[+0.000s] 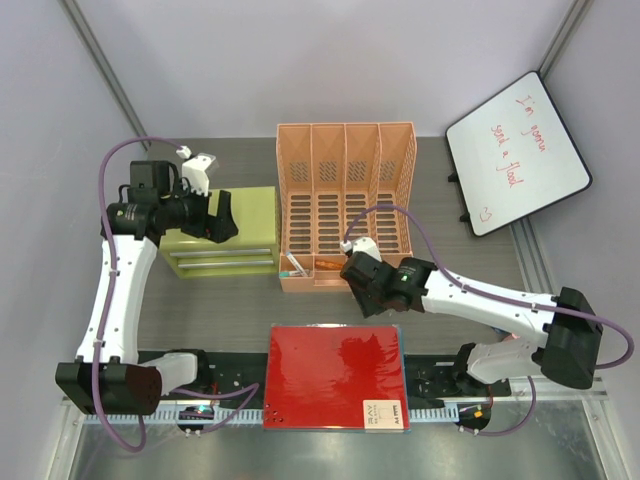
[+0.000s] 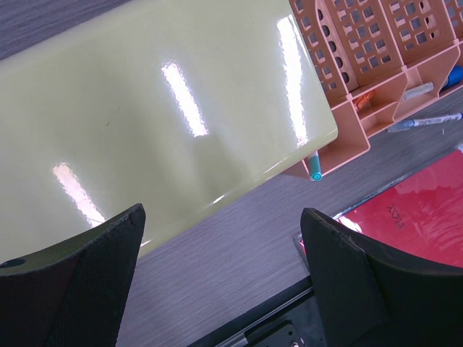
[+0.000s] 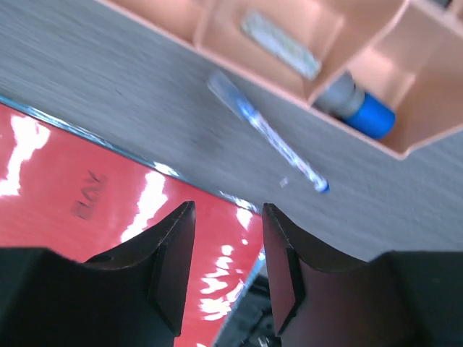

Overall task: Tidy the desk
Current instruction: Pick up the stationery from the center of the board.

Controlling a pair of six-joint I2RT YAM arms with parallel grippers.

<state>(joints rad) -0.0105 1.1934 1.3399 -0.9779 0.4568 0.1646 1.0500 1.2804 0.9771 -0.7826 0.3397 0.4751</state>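
The desk (image 1: 230, 310) is a dark grey wood-grain top. A red folder (image 1: 335, 375) lies flat at its near edge. A clear blue pen (image 3: 268, 134) lies loose on the desk (image 3: 130, 87) between the folder (image 3: 87, 188) and the orange rack (image 3: 217, 29); it also shows in the left wrist view (image 2: 427, 121). My right gripper (image 1: 358, 288) hovers over the folder's far edge, just short of the pen, open and empty (image 3: 228, 210). My left gripper (image 1: 222, 218) is raised above the lime-green cabinet (image 1: 225, 235), open and empty (image 2: 223, 213).
The orange mesh file rack (image 1: 345, 200) stands behind the folder, with a teal marker (image 2: 315, 170) poking out at its front corner and a blue-capped item (image 3: 365, 112) in a front slot. A whiteboard (image 1: 518, 150) leans at the back right.
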